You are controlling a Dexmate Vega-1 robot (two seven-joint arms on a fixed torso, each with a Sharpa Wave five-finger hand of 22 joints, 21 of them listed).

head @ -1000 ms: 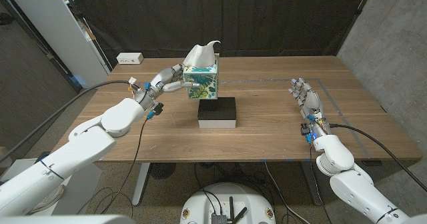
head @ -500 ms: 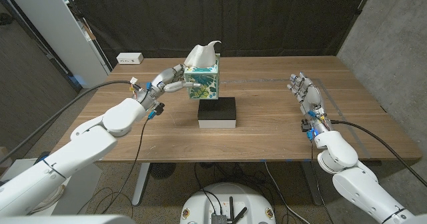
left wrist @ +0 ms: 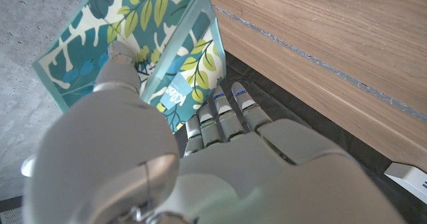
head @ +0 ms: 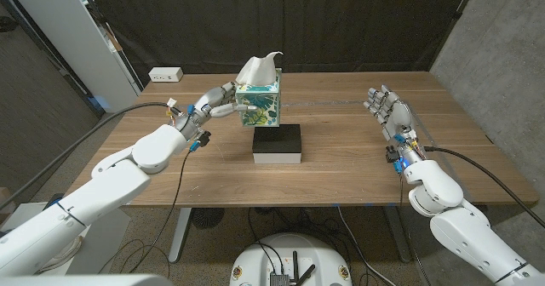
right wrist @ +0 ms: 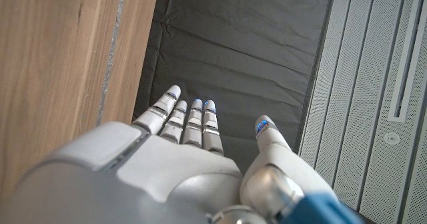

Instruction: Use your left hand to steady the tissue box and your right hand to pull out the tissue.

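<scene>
meanwhile the tissue box (head: 257, 105) is in the air above a black block (head: 278, 144) at far centre, gripped by the left hand (head: 218, 102); its tissue (head: 258, 68) stands well left of the right hand (head: 389, 113), fingers spread, empty.

wooden table (head: 341, 163), black curtain (head: 281, 22), white cabinet (head: 72, 31)

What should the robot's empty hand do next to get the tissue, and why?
Probably reach the right hand across toward the tissue. The left hand already grips the tissue box in the air above the black block, while the right hand is open, far off near the table's right edge.
</scene>
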